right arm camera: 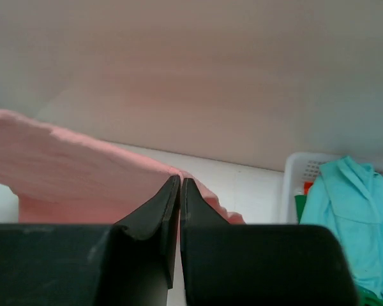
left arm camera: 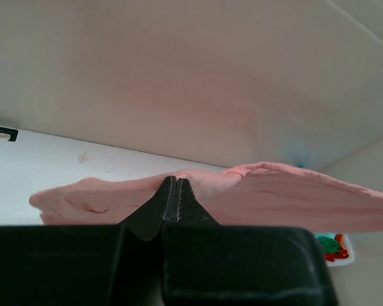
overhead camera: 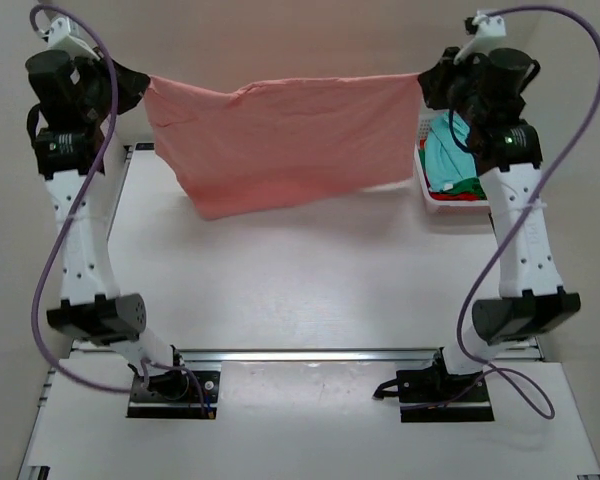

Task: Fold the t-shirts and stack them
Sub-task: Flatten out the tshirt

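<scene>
Spanning left tool (left arm camera: 172, 181) to right tool (right arm camera: 180, 180), the salmon-pink t-shirt (overhead camera: 280, 140) hangs pinched.

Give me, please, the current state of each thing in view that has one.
left gripper, shut on the salmon-pink t-shirt's edge.
right gripper, shut on its opposite edge.
salmon-pink t-shirt, unfolded, held up and stretched between both grippers.
white basket, upright on the table, holding shirts.
teal t-shirt, crumpled in the basket, on top.
green t-shirt, bunched beneath the teal one.
red t-shirt, bunched in the basket, mostly hidden.
</scene>
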You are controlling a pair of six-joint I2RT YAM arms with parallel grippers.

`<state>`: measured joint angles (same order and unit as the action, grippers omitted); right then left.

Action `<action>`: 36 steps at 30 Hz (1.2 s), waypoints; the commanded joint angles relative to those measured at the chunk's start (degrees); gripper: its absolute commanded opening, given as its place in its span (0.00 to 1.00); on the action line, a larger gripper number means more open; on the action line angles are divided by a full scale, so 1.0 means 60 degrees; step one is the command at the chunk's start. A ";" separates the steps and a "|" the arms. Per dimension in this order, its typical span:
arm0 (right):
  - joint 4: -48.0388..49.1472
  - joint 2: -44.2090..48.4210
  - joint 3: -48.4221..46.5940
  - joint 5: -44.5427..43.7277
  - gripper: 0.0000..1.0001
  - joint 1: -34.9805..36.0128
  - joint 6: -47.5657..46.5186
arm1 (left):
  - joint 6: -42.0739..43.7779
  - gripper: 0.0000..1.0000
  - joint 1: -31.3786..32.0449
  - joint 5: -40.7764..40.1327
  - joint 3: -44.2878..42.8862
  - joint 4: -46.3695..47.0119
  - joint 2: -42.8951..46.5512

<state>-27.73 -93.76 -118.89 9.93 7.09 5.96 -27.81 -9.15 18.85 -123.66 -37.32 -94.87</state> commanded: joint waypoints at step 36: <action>0.0286 0.0119 0.4931 0.1524 0.00 -0.0187 0.0474 | 0.0915 0.00 0.1525 -0.0666 0.7379 0.1459 0.2739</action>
<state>-28.88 -87.18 -75.90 20.25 4.84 11.92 -23.75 1.08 12.03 -66.67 -33.95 -71.66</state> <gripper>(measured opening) 0.007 0.017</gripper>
